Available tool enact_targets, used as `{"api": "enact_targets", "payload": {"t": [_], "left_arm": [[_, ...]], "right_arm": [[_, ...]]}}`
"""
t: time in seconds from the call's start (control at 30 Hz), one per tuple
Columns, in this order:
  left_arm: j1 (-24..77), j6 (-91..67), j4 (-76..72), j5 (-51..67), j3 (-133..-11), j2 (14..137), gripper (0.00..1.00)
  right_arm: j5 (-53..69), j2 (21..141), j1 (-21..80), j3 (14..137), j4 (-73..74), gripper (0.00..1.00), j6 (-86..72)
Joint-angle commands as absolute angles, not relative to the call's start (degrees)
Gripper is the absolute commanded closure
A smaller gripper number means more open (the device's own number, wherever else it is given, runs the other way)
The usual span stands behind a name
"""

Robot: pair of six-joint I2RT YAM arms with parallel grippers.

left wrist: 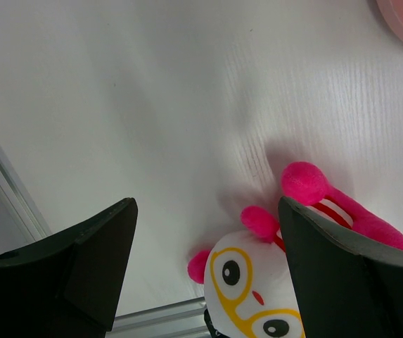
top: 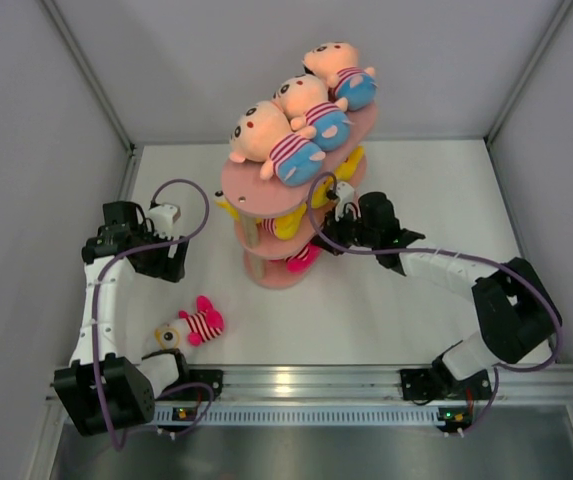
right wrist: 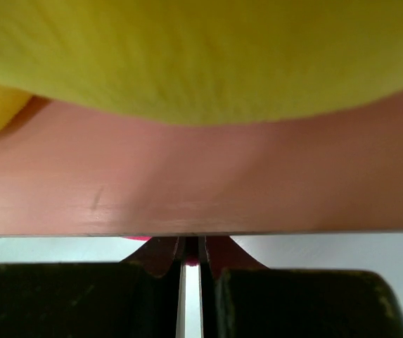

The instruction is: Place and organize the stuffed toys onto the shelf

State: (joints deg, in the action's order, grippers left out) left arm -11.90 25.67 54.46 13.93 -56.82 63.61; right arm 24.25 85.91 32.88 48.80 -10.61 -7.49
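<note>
The salmon-pink shelf [top: 256, 188] stands mid-table. Three peach-headed dolls [top: 311, 105] lie on its top tier and yellow toys [top: 291, 222] fill the middle tier. A pink toy [top: 304, 258] sticks out of the bottom tier. My right gripper [top: 326, 240] reaches in under the middle tier. In the right wrist view the gripper [right wrist: 190, 243] is nearly shut, with a pink scrap [right wrist: 193, 259] pinched at the tips below the tier's edge [right wrist: 187, 190] and a yellow toy [right wrist: 201, 56]. A pink white-faced toy [top: 194, 325] lies on the table. My left gripper [top: 171, 262] hangs open above this toy [left wrist: 257, 289], fingers [left wrist: 207, 208] spread wide.
White walls close in the table at the left, back and right. The aluminium rail [top: 306, 380] with both arm bases runs along the near edge, just in front of the lying toy. The right arm's cable [top: 316, 190] loops beside the shelf.
</note>
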Motion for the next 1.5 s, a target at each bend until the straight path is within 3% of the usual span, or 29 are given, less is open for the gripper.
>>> {"api": "enact_targets", "payload": {"t": [0.0,0.2,0.3,0.43,0.63,0.97,1.1,1.2,1.23,1.27,1.33,1.47], "left_arm": [[-11.69,26.72,54.23,13.27,-56.52,62.4,0.13],[-11.69,26.98,54.32,13.18,-56.34,62.49,0.13],[-11.69,26.63,54.23,13.8,-56.69,62.58,0.13],[-11.51,26.54,54.23,13.62,-56.6,62.32,0.13],[-11.25,29.35,57.12,16.25,-55.55,62.75,0.11],[-7.73,41.21,66.34,15.55,-47.81,61.79,0.07],[-7.56,49.11,74.51,22.31,-49.22,59.77,0.05],[-5.28,50.36,74.44,19.36,-46.34,59.76,0.06],[-3.97,50.62,74.27,18.81,-45.27,60.11,0.07],[-3.69,51.15,74.18,18.72,-43.61,60.47,0.17],[-3.78,50.8,73.92,18.2,-43.59,61.87,0.21],[-3.69,50.98,71.46,17.23,-43.07,61.44,0.47]], "right_arm": [[27.25,85.7,31.29,48.18,-14.05,1.0,-7.55],[26.19,83.58,30.67,45.0,-15.3,0.95,-8.17],[26.19,83.41,30.06,45.26,-14.59,0.82,-8.44],[25.49,81.22,29.71,44.21,-15.2,0.57,-8.7],[23.21,74.98,29.79,42.72,-11.53,0.35,-7.56],[15.47,54.52,31.55,41.92,0.09,0.3,-3.43],[13.89,50.54,33.57,42.62,3.68,0.29,-3.25],[12.75,49.48,35.59,42.89,3.69,0.3,-3.6],[12.48,49.22,37.07,42.89,3.17,0.3,-3.69],[12.13,49.48,37.96,42.89,2.99,0.3,-3.69],[9.15,49.92,41.37,43.5,3.16,0.31,-3.69],[4.49,51.94,49.03,44.91,1.42,0.31,-4.74]]}}
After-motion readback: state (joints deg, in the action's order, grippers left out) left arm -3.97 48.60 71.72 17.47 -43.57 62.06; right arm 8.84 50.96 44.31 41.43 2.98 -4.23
